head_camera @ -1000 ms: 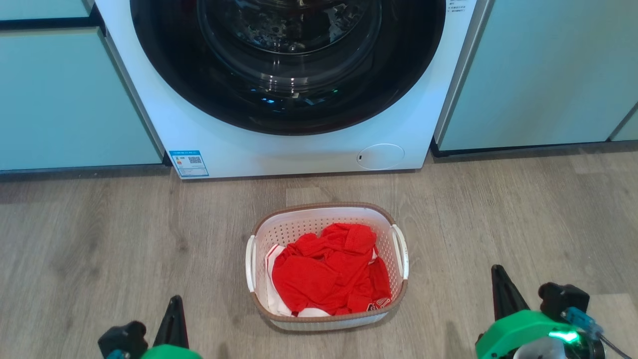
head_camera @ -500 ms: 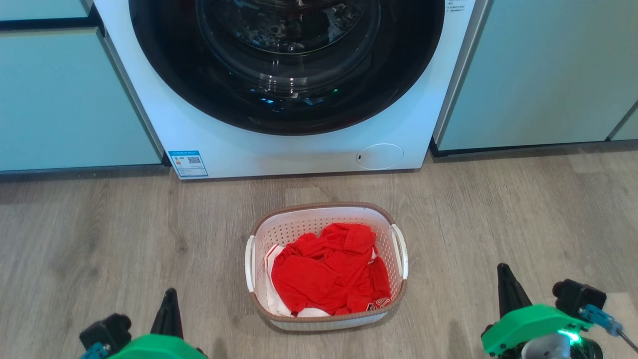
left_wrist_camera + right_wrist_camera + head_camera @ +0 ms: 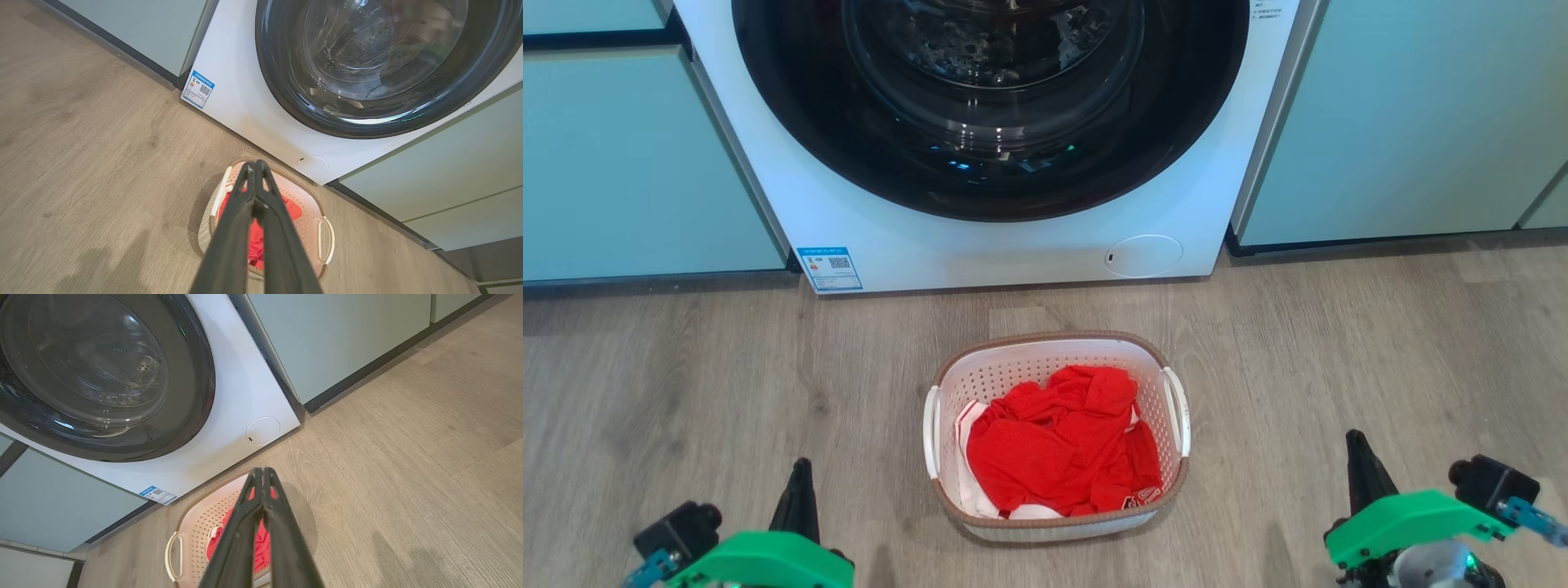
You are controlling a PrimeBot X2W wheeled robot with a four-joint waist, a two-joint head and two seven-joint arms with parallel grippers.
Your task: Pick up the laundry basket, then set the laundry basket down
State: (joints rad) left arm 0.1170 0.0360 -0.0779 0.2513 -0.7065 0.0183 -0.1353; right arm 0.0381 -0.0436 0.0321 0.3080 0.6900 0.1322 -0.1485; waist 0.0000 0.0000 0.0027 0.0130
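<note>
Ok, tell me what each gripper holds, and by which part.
Nothing. The left gripper and right gripper are both shut, empty, apart from the basket.

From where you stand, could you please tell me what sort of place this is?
Most likely a home laundry area: a white front-loading washing machine is built in between pale green cabinets, and a laundry basket of red clothes sits on the wood-look floor before it.

Between the left claw [image 3: 799,469] and right claw [image 3: 1355,439], the laundry basket [image 3: 1013,376] is showing matt perforated plastic, cradling red cloth [image 3: 1054,449]; beyond them the washer door [image 3: 988,82] is gleaming glossy, the floor [image 3: 686,392] looking matt wood-grained.
</note>
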